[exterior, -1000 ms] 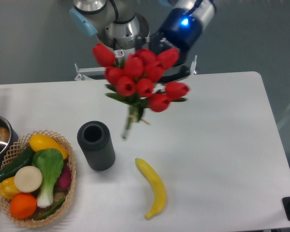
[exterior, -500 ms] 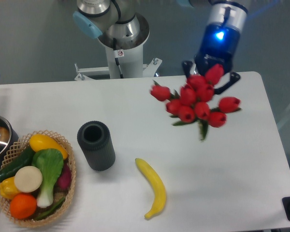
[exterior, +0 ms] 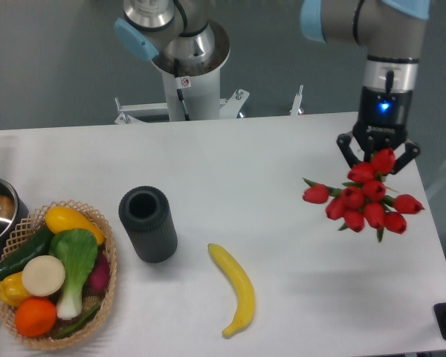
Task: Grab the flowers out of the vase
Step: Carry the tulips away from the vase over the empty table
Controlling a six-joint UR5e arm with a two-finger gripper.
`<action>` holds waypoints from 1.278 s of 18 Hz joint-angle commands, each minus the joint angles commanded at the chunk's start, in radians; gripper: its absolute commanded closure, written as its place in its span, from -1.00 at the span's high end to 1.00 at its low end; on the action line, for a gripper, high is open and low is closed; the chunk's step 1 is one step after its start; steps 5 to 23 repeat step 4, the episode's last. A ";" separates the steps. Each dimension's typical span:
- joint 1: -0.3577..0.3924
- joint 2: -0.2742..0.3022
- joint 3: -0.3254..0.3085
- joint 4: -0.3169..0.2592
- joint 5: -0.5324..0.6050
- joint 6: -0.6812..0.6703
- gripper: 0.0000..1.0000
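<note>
The end effector (exterior: 377, 152) grasps the bunch of red tulip flowers (exterior: 364, 201) above the white surface (exterior: 282, 245), at three o'clock from the empty matte black ribbed vase (exterior: 148, 224). The bunch looks light and soft; the stems seem the safest place to hold.

1. The gripper (exterior: 378, 159) holds the flowers (exterior: 363, 201) above the desk's (exterior: 282, 245) right side, fingers closed around the bunch.
2. The vase (exterior: 148, 224) stands upright at left-centre, well apart from the flowers.
3. A banana (exterior: 236, 287) lies near the vase.
4. A basket (exterior: 104, 253) of vegetables sits at far left.
</note>
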 joint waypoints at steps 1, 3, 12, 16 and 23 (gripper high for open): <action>-0.011 -0.009 0.005 0.000 0.020 0.000 -1.00; -0.014 -0.025 0.002 0.000 0.046 0.000 -1.00; -0.016 -0.032 0.000 0.000 0.060 0.003 -1.00; -0.016 -0.032 0.000 0.000 0.060 0.003 -1.00; -0.016 -0.032 0.000 0.000 0.060 0.003 -1.00</action>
